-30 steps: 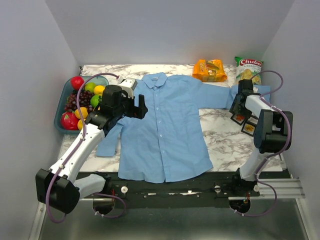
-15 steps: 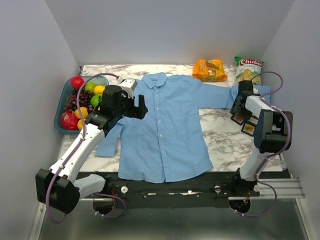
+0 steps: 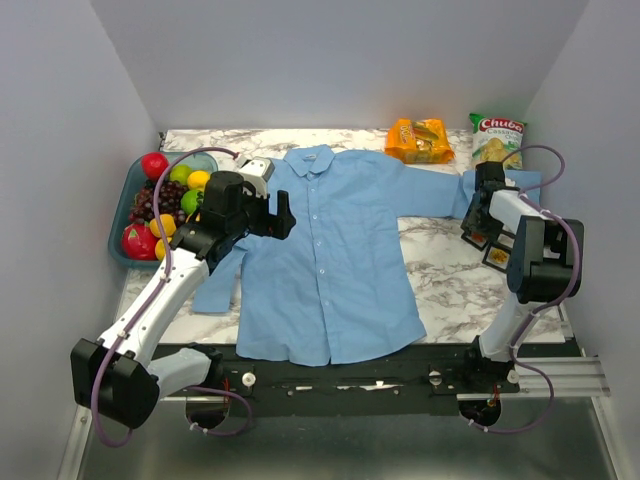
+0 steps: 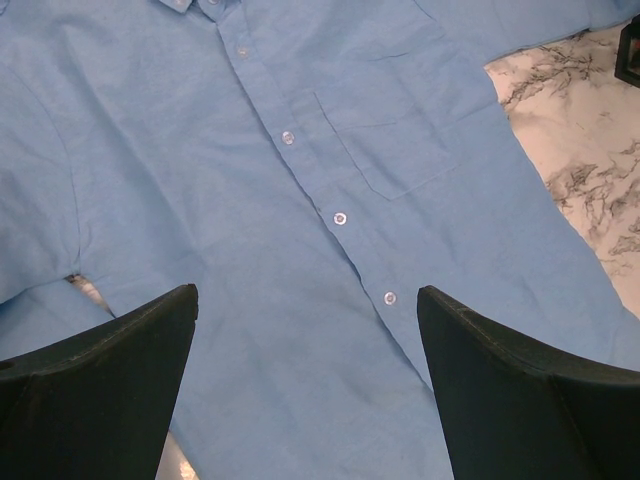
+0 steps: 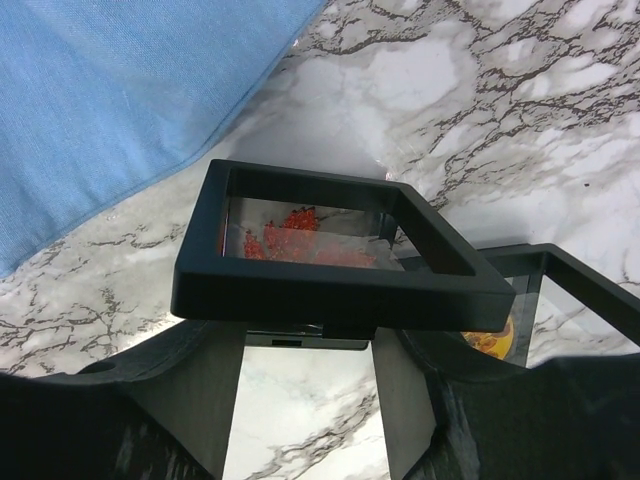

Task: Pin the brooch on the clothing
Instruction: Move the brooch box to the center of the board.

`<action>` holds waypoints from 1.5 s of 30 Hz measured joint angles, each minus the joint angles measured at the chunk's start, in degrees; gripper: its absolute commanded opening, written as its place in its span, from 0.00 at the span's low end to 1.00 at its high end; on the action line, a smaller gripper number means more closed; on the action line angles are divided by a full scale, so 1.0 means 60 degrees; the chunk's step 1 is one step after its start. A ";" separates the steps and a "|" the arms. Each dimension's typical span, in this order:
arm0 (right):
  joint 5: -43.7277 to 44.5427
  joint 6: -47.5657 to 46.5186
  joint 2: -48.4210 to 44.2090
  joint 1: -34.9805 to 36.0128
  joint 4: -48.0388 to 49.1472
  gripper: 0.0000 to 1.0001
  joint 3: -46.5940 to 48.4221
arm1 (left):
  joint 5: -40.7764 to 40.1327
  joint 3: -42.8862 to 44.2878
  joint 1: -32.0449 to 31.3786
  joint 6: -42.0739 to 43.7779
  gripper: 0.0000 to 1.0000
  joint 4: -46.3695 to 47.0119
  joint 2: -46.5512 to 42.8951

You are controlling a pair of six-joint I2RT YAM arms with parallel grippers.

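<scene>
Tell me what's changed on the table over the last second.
The right gripper stayed at the black square tray while its elbow edged slightly left; whether it grips the tray is unclear. The left gripper, open over the shirt, the shirt itself and the fruit bowl stayed put.

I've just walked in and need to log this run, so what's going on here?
A light blue shirt lies spread flat on the marble table. The left gripper hovers open above its button row, touching nothing. The right gripper is down at a black square frame near the shirt's sleeve, with a finger on either side; whether it grips the frame is unclear. Orange-red bits inside the frame are likely the brooch. No brooch shows on the shirt.
</scene>
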 measured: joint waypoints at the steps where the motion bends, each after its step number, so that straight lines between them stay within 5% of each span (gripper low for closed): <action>1: -0.0004 0.0022 0.0004 0.0000 0.0000 0.54 0.0000 | 0.0004 -0.0007 0.0000 0.0000 0.99 0.0000 -0.0026; 19: -0.0018 0.0000 0.0033 0.0004 0.0051 0.22 0.0007 | 0.0000 -0.0036 0.0000 0.0004 0.99 0.0004 -0.0215; 45: 0.0025 -0.0237 0.0291 0.0652 -0.0270 0.29 0.0324 | 0.0004 -0.0044 0.0000 0.0004 0.99 0.0007 -0.0390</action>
